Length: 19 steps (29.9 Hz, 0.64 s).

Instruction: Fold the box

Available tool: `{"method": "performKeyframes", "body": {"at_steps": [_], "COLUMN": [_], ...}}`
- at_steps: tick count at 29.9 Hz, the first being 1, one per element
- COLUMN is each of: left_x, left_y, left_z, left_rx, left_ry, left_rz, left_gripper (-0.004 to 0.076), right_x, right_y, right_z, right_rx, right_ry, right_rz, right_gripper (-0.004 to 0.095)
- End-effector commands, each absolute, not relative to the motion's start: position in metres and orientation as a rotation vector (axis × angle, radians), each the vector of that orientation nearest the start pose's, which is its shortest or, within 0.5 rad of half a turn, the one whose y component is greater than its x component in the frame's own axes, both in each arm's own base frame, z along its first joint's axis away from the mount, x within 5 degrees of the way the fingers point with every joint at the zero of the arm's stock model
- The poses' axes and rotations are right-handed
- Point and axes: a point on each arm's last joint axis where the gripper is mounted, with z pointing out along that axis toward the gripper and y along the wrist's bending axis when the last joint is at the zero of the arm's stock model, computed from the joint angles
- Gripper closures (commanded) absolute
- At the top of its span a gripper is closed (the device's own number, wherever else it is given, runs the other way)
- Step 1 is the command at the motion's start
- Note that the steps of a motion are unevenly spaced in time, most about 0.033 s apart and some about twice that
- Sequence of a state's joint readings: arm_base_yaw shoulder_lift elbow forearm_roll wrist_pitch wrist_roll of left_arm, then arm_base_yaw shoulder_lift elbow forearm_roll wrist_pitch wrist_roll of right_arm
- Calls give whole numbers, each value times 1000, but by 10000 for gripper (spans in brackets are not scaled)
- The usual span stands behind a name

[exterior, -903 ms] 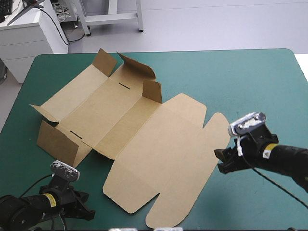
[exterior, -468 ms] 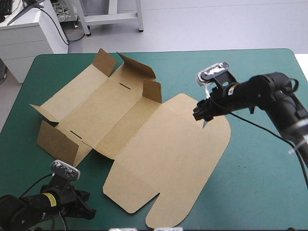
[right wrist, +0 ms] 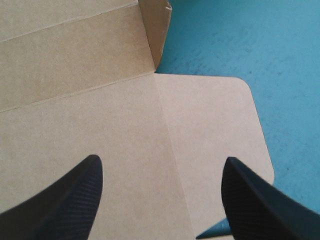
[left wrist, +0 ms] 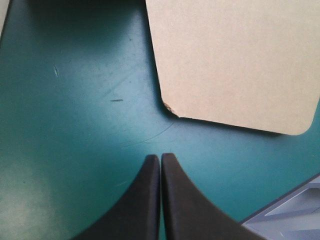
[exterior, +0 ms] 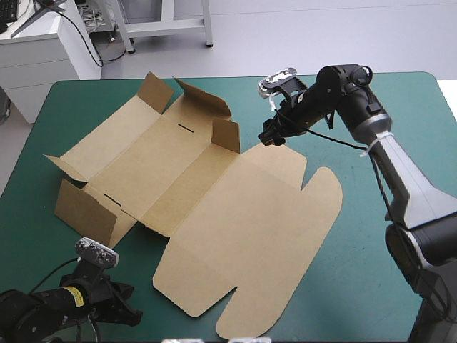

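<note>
You have bare bench (exterior: 357,286) right of the box (exterior: 243,214); its upright flaps (exterior: 226,134) obstruct the far-left end.

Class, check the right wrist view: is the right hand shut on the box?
No: the right hand is open, its fingers wide apart over the box.

Matt brown board box (exterior: 214,207), scuffed teal-green cover (left wrist: 75,100), ribbed black fingers (right wrist: 70,200)
</note>
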<state>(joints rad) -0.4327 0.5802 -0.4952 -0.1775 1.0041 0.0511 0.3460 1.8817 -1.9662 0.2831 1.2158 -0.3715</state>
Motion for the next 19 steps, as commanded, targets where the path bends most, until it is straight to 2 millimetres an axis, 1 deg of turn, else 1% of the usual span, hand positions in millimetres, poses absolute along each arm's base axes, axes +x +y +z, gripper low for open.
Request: {"method": "performKeyframes", "body": {"at_steps": [1, 9, 13, 16, 19], "left_x": [75, 75, 75, 75, 75], "left_y": [-50, -50, -50, -50, -50], "left_z": [268, 268, 268, 268, 268], "left_rx": [534, 534, 534, 534, 534], "left_ry": [2465, 2465, 2465, 2465, 2465], "left_rz": [-401, -401, -401, -401, -401], "left_gripper": [732, 732, 732, 732, 732], "right_x": [383, 413, 425, 435, 440], "right_y": [171, 187, 194, 197, 200], "right_z": [391, 367, 358, 354, 352], "right_rx": [-918, -954, -948, -912, -891], "right_ry": [2290, 2271, 2240, 2205, 2178], "right_rz": [440, 512, 550, 544, 555], "right_gripper": [277, 244, 240, 199, 152]}}
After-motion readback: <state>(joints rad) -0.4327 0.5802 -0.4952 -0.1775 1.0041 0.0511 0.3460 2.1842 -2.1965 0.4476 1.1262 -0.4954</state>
